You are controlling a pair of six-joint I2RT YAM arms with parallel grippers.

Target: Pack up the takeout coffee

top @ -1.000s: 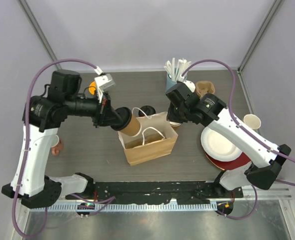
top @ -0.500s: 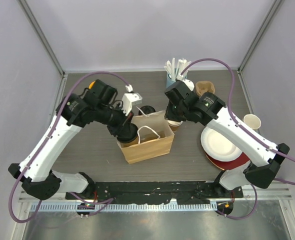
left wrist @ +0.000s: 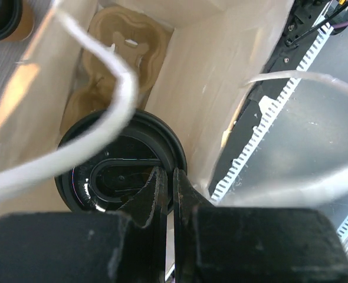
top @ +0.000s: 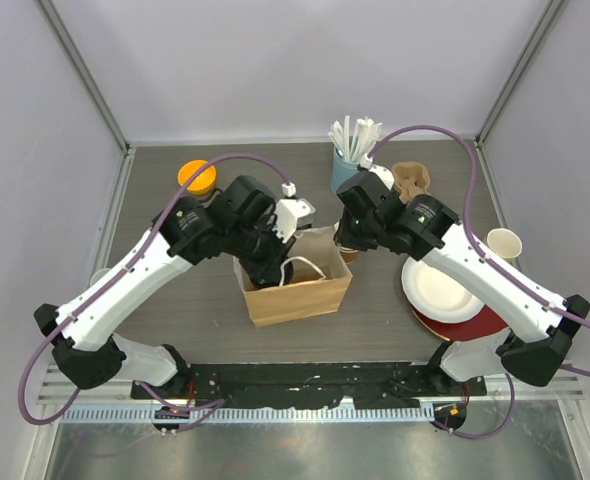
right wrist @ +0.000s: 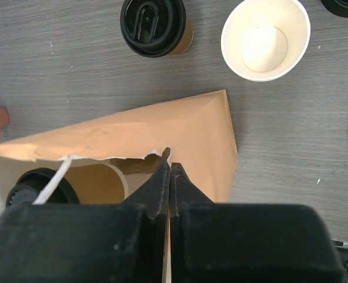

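Note:
A kraft-brown coffee cup with a black lid [left wrist: 121,162] sits inside the open brown paper bag [top: 300,295], above a pulp cup carrier [left wrist: 118,47] on the bag's floor. My left gripper [left wrist: 168,177] reaches down into the bag, its jaws pinched on the lid's rim. The same cup shows in the right wrist view [right wrist: 41,187]. My right gripper [right wrist: 170,168] is shut on the bag's torn top edge [right wrist: 156,154] at its back right side. Another lidded coffee cup [right wrist: 155,23] stands on the table beyond the bag.
An open cup, white inside [right wrist: 265,38], stands next to the lidded one. A light-blue cup of straws [top: 347,165] and a pulp carrier [top: 410,178] are at the back. White plates [top: 440,290], a pale yellow cup [top: 503,243] and an orange bowl [top: 197,177] lie around.
My left arm has swung the coffee cup from the bag's left side over the opening and down into the bag. My right gripper has kept hold of the bag's edge.

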